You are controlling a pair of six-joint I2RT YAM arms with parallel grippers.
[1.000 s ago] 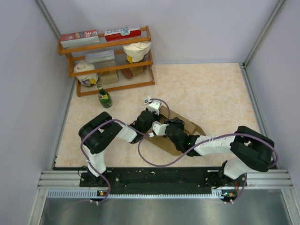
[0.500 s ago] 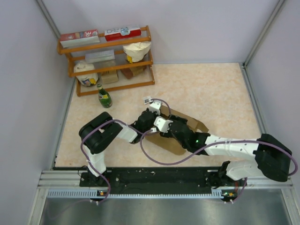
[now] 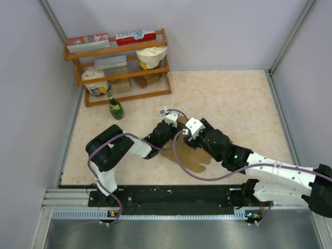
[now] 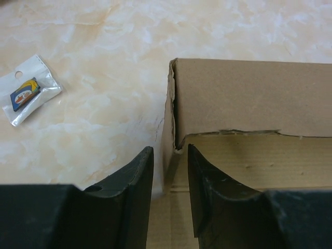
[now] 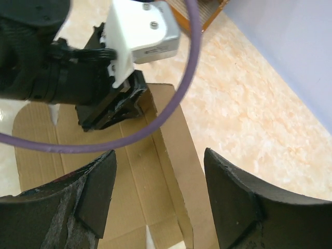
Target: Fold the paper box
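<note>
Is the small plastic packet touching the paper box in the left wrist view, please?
No, the packet lies on the table, well apart from the paper box edge.

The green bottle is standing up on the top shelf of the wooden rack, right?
Not quite. The green bottle is standing up, but it is on the table in front of the wooden rack, not on its top shelf. The top external view shows it.
</note>
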